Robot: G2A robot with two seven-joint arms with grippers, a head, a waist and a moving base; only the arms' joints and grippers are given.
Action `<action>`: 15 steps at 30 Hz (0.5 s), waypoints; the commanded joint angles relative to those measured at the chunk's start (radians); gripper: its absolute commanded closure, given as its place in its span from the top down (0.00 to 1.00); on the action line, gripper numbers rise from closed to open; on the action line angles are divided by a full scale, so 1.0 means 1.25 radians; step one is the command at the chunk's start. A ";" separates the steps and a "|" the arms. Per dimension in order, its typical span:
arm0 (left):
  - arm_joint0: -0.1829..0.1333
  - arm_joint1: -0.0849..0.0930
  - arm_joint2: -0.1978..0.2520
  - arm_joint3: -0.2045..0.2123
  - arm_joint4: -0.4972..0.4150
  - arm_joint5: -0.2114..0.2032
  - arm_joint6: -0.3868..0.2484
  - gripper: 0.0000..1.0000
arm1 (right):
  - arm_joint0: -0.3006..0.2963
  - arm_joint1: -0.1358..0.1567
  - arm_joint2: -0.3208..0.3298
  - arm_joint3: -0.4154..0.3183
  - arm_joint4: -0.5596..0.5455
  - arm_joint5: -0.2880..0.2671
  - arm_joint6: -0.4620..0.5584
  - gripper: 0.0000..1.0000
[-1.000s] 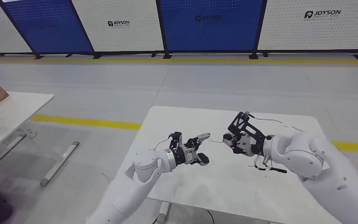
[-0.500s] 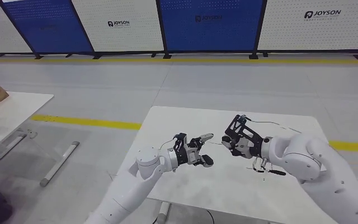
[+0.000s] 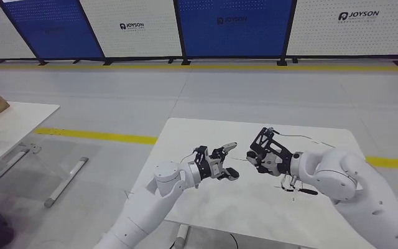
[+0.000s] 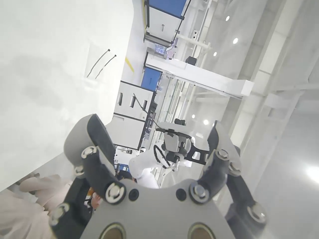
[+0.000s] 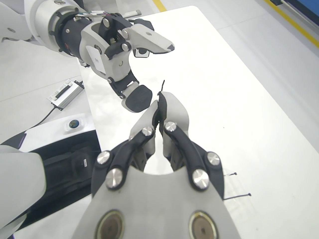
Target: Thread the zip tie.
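Observation:
My right gripper [image 5: 160, 100] is shut on a black zip tie [image 5: 162, 85], and a long piece of the tie sticks out past the fingertips. Just in front of it is my left gripper [image 5: 155, 73], open, with the tie's end pointing into the gap between its fingers. In the top view both grippers hover over the middle of the white table [image 3: 205, 134], the left gripper [image 3: 226, 160] a short way from the right gripper [image 3: 252, 159]. In the left wrist view the left gripper [image 4: 155, 135] holds nothing, and the right gripper [image 4: 174, 150] appears beyond it.
Two spare zip ties [image 4: 99, 63] lie side by side on the table near its edge, also visible beside my right arm [image 5: 236, 185]. A small grey box with a cable [image 5: 64, 93] lies on the floor beside the table.
My left gripper has moved a little toward the right gripper and turned slightly. The right gripper shifted slightly a second ago and has held still since, still shut on the tie.

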 commanded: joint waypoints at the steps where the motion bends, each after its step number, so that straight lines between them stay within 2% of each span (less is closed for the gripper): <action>1: 0.003 -0.001 0.004 -0.002 -0.008 -0.004 0.001 1.00 | 0.000 0.000 0.000 0.000 0.000 0.000 0.000 0.00; 5: 0.001 -0.002 0.009 -0.001 -0.028 -0.005 -0.002 1.00 | 0.000 0.000 0.000 0.000 0.000 0.000 0.000 0.00; 8: -0.006 -0.002 0.007 0.014 -0.038 -0.002 -0.016 1.00 | 0.000 0.000 0.000 0.000 0.000 0.000 0.000 0.00; 11: -0.007 -0.001 -0.001 0.026 -0.045 -0.014 0.001 1.00 | 0.000 0.000 0.000 0.000 0.000 0.000 0.000 0.00; 13: 0.005 -0.002 -0.009 0.017 0.004 -0.078 0.084 1.00 | 0.000 0.000 0.000 0.000 0.000 0.000 0.000 0.00; 15: 0.029 -0.004 0.001 -0.004 0.068 -0.154 0.170 1.00 | 0.000 0.000 0.000 0.000 0.000 0.000 0.000 0.00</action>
